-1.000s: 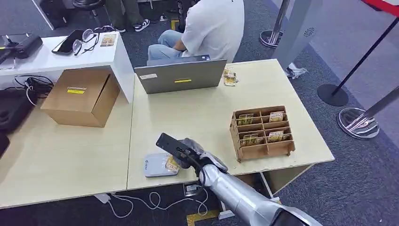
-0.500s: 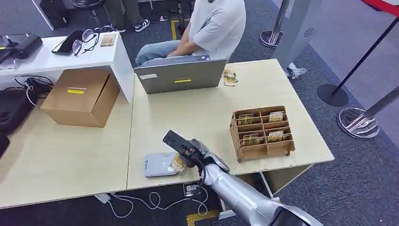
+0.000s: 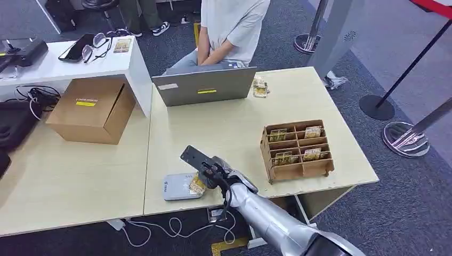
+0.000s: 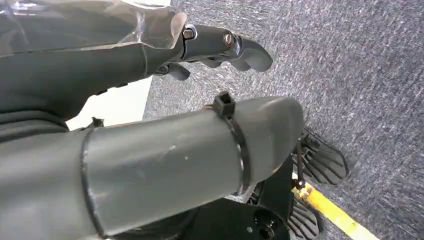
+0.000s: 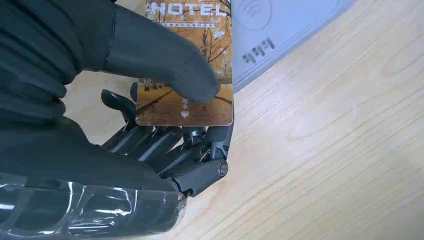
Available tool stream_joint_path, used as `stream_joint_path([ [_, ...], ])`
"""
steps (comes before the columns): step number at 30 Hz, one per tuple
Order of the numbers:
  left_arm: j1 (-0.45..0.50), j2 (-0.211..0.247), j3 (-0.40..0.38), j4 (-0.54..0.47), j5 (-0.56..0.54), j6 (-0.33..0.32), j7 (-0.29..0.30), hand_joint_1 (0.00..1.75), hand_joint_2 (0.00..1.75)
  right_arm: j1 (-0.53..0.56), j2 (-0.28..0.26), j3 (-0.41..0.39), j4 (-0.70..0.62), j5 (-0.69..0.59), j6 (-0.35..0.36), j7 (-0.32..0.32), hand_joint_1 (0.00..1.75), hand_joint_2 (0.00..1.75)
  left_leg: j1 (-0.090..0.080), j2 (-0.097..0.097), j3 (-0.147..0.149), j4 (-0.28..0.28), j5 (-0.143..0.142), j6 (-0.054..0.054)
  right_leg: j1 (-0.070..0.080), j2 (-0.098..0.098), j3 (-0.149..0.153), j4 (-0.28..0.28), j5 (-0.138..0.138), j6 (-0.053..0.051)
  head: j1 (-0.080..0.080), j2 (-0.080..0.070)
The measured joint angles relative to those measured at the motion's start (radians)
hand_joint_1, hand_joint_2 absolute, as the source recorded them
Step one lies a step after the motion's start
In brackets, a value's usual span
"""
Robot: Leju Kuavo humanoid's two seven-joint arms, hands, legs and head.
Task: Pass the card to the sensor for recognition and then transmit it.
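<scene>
On table, wooden rack (cards in compartments), right hand holding card

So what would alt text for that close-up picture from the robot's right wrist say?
The robot's dark right hand pinches an orange hotel key card between thumb and fingers, holding it at the edge of a pale grey card sensor. Below them lies a light wooden table.

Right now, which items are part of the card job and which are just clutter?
Job: card, held in the right hand; card reader beside it.

Clutter: laptop, cardboard box, wooden rack holding more cards, glasses, phone.
</scene>
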Motion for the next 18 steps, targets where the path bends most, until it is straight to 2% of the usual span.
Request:
stream_joint_path([
  [9, -0.014, -0.002, 0.000, 0.005, -0.018, 0.017, 0.017, 0.00, 0.00, -0.001, 0.031, 0.001, -0.010, 0.000, 0.016, 0.013, 1.75, 1.75, 0.000, 0.000, 0.000, 0.000, 0.000, 0.000, 0.000, 0.000, 0.000, 0.000, 0.000, 0.000, 0.000, 0.000],
  [18, -0.023, -0.008, 0.000, 0.009, -0.029, 0.016, -0.007, 0.00, 0.00, -0.002, 0.038, 0.001, 0.014, 0.000, -0.038, 0.036, 1.75, 1.75, 0.000, 0.000, 0.000, 0.000, 0.000, 0.000, 0.000, 0.000, 0.000, 0.000, 0.000, 0.000, 0.000, 0.000],
])
